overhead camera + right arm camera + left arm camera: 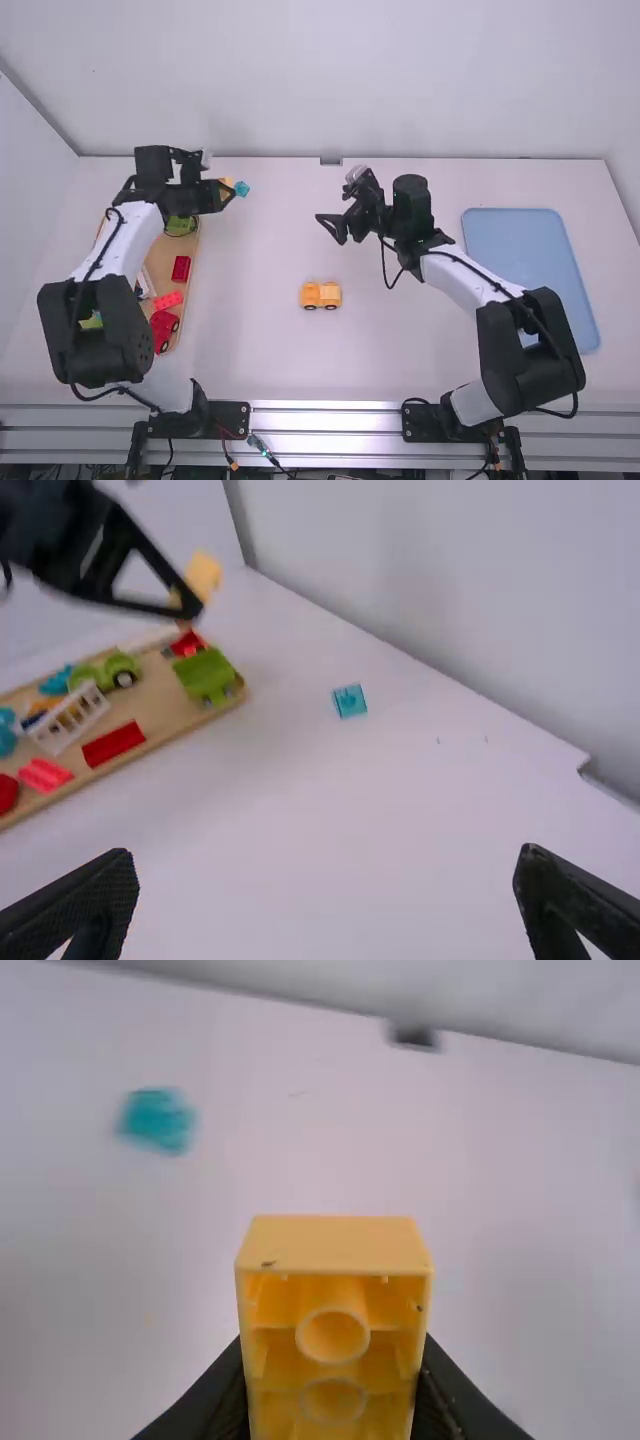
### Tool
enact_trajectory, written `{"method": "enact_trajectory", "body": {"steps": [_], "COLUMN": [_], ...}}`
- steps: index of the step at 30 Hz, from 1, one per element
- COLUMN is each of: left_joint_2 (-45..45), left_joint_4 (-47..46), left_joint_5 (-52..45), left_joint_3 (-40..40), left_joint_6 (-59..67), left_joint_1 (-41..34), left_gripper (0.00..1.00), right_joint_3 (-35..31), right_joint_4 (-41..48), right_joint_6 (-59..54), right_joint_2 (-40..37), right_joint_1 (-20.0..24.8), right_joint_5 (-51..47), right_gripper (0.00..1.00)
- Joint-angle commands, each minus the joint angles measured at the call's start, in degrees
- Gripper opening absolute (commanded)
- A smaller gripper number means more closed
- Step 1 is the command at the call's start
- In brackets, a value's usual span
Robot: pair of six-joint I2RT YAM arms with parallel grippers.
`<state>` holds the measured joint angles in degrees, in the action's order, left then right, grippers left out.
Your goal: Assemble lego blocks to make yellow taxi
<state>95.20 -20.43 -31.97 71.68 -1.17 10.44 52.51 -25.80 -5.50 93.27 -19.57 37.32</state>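
My left gripper [226, 190] is raised over the far end of the wooden tray, shut on a yellow block [227, 183]. In the left wrist view that yellow block [335, 1245] has its hollow underside facing the camera, held by the left gripper [332, 1390]. A yellow wheeled piece with a yellow part on it [320, 295] stands on the table, near the middle. Beyond it and to the right, my right gripper [340, 228] hangs with nothing between its fingers; in its wrist view the right gripper [326, 895] is wide open.
The wooden tray [165, 710] at the left holds a green car [105, 673], a green block [206, 675], red pieces and a white piece [70, 718]. A teal block [350, 701] lies on the table beside it. A blue tray [530, 260] lies at the right.
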Motion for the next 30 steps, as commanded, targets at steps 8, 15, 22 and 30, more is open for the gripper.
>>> {"method": "enact_trajectory", "body": {"steps": [8,15,22,30], "left_joint_2": [-2.78,-2.75,-2.73,-2.73], "left_joint_4": [16.72,32.79,54.14,59.89], "left_joint_5": [-36.76,-47.21,-43.98,-44.11], "left_joint_3": [-16.11,-23.32,-28.26,-30.14], "left_joint_6": [20.5,20.5,2.71,-0.74], "left_joint_1": [-10.86,-11.96,-11.96,-12.2], "left_gripper": [0.16,0.15,0.15,0.16], "right_joint_3": [11.43,14.95,14.93,14.97], "right_joint_4": [-9.6,-11.1,-9.97,-9.94], "right_joint_6": [12.2,13.62,9.79,9.6], "right_joint_2": [14.23,18.82,18.82,18.82], "right_joint_1": [3.23,2.6,0.48,-1.92], "right_joint_5": [38.62,50.21,51.54,47.01], "right_gripper": [0.92,0.8,0.77,0.71]}}
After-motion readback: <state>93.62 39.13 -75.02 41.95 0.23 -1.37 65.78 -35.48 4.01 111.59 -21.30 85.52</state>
